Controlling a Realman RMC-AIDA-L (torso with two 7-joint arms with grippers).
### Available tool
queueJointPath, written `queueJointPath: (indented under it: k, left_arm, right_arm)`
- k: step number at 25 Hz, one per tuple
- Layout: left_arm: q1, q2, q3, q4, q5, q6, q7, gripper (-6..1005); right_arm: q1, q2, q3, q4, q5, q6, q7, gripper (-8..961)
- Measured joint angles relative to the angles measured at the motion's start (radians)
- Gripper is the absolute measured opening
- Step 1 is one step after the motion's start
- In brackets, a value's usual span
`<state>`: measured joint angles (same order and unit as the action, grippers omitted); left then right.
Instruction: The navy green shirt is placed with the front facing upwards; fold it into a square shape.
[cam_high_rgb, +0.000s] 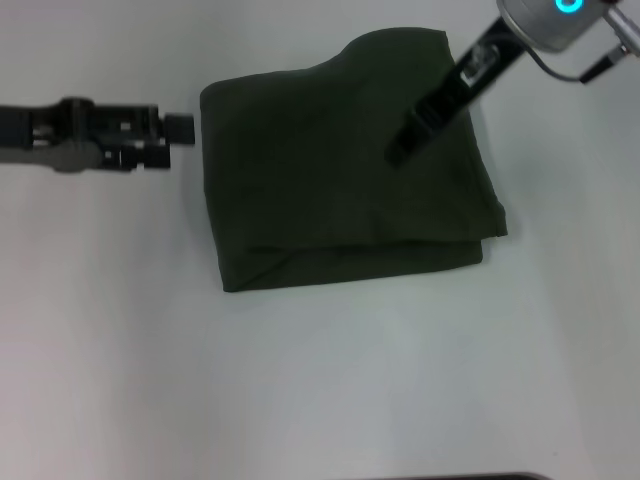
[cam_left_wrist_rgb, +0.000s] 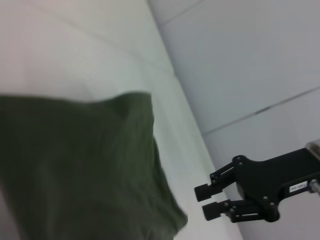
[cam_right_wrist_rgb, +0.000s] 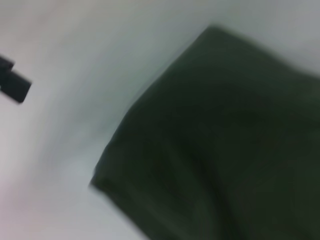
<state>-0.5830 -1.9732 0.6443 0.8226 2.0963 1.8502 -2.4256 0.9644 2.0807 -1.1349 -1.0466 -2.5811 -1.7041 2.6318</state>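
Navy green shirt (cam_high_rgb: 345, 170) is lying in the middle of the white table (cam_high_rgb: 320, 380), already folded into a compact, roughly square bundle with layered edges showing along its near side; no lettering is facing up.

Starting at the right gripper (cam_high_rgb: 400, 152): it is hanging over the far-right part of the bundle, its dark fingers pointing down toward the cloth. In the left wrist view that same gripper (cam_left_wrist_rgb: 209, 201) is showing two finger pads with a narrow gap between them and nothing pinched there, so it is slightly parted and empty. Whether it is touching the cloth I cannot tell. Behind it the right arm is slanting up and away to the far right.

The left gripper (cam_high_rgb: 182, 128) is sitting just beside the shirt's left edge, low over the table, aimed toward the cloth; whether it is parted or closed I cannot tell. Its arm is stretching out horizontally to the left.

Judging by the shape, folding is looking essentially done, and this is the releasing or tidying step. The next move probably calls for bringing the grippers to the cloth's left and right edges without dragging the top layer.
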Motion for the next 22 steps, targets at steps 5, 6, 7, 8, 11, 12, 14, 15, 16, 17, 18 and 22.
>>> queueJointPath:
  k: [5, 6, 7, 8, 11, 12, 14, 15, 16, 17, 18, 22]
  left_arm:
    - [-0.006, 0.001, 0.012, -0.002, 0.034, 0.022, -0.006, 875]
    - [-0.008, 0.001, 0.019, -0.005, 0.043, 0.025, -0.006, 875]
    - [-0.008, 0.001, 0.025, -0.006, 0.055, 0.029, -0.006, 875]
    - [-0.01, 0.001, 0.028, -0.007, 0.067, 0.031, -0.006, 875]
    - [-0.01, -0.001, 0.032, -0.007, 0.1, 0.031, -0.01, 875]
    - [-0.01, -0.003, 0.035, -0.007, 0.108, 0.031, -0.014, 875]
    - [-0.009, -0.006, 0.038, -0.008, 0.12, 0.025, -0.017, 876]
    - [-0.008, -0.008, 0.038, -0.008, 0.124, 0.021, -0.017, 876]
    - [-0.008, -0.01, 0.038, -0.008, 0.126, 0.018, -0.015, 876]
    - [-0.008, -0.011, 0.038, -0.007, 0.126, 0.016, -0.014, 876]
    - [-0.008, -0.013, 0.038, -0.006, 0.127, 0.016, -0.012, 876]
    - [-0.011, -0.014, 0.038, -0.004, 0.127, 0.011, -0.003, 876]
  right_arm:
    - [-0.028, -0.01, 0.055, -0.005, 0.001, -0.115, 0.0, 312]
    - [-0.035, -0.013, 0.064, -0.005, -0.004, -0.132, 0.003, 314]
    - [-0.035, -0.013, 0.064, -0.005, -0.004, -0.132, 0.003, 316]
    - [-0.043, -0.019, 0.072, -0.005, -0.012, -0.142, 0.006, 318]
    - [-0.071, -0.036, 0.096, -0.006, -0.023, -0.177, 0.015, 323]
    - [-0.08, -0.041, 0.102, -0.006, -0.026, -0.191, 0.017, 325]
    - [-0.102, -0.051, 0.111, -0.006, -0.036, -0.219, 0.02, 330]
    - [-0.114, -0.055, 0.114, -0.007, -0.042, -0.231, 0.024, 332]
    - [-0.126, -0.06, 0.119, -0.007, -0.046, -0.236, 0.03, 335]
    - [-0.139, -0.064, 0.127, -0.007, -0.048, -0.24, 0.038, 338]
    - [-0.152, -0.067, 0.139, -0.007, -0.049, -0.243, 0.046, 340]
    - [-0.191, -0.073, 0.242, -0.007, -0.05, -0.243, 0.053, 351]
